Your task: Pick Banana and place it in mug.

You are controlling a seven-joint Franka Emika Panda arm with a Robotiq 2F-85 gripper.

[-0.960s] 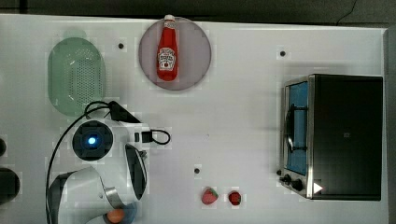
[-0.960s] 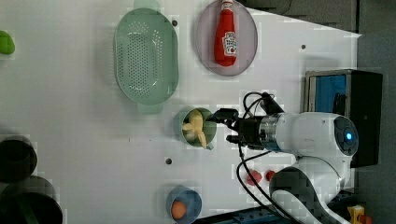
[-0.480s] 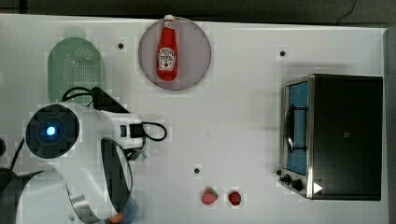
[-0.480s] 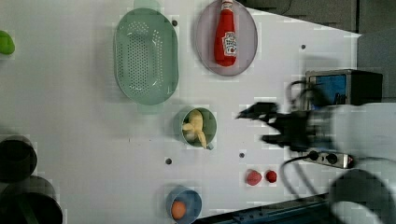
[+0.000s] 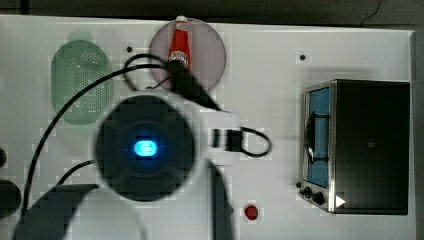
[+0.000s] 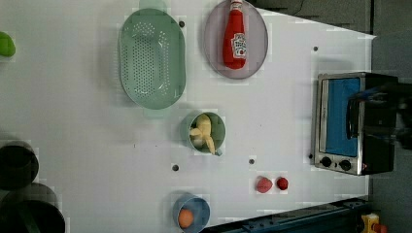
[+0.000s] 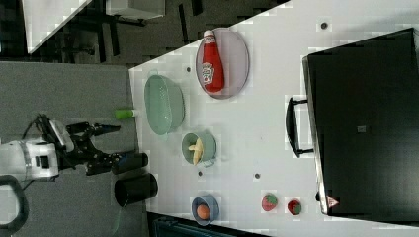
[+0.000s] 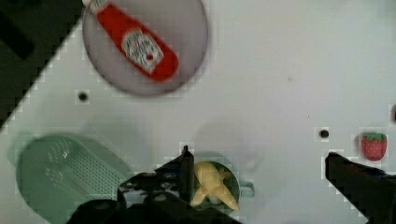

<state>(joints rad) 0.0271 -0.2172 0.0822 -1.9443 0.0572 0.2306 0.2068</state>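
The pale yellow banana (image 6: 204, 132) lies inside the small teal-green mug (image 6: 219, 127), near the middle of the white table in the left view. The right view shows the same banana (image 7: 196, 149) in the mug (image 7: 209, 142). My gripper (image 8: 257, 154) is open and holds nothing; the wrist view looks down from high up, with the banana (image 8: 212, 184) in the mug (image 8: 235, 183) beside one dark finger (image 8: 184, 170). In the right view the gripper (image 7: 114, 144) hangs well off to the right view's left of the mug. The arm's body (image 5: 145, 147) covers the mug's area in the top view.
A ketchup bottle (image 6: 235, 41) lies on a grey plate (image 6: 257, 58). A pale green colander (image 6: 151, 58) sits beside the mug. A toaster oven (image 6: 342, 121) stands at the left view's right. Two strawberries (image 6: 265, 184) and a blue cup (image 6: 192, 213) lie nearer the table edge.
The arm has pulled away from the mug and risen, swelling large in the top view and sliding to the left view's right. The banana stays in the mug.
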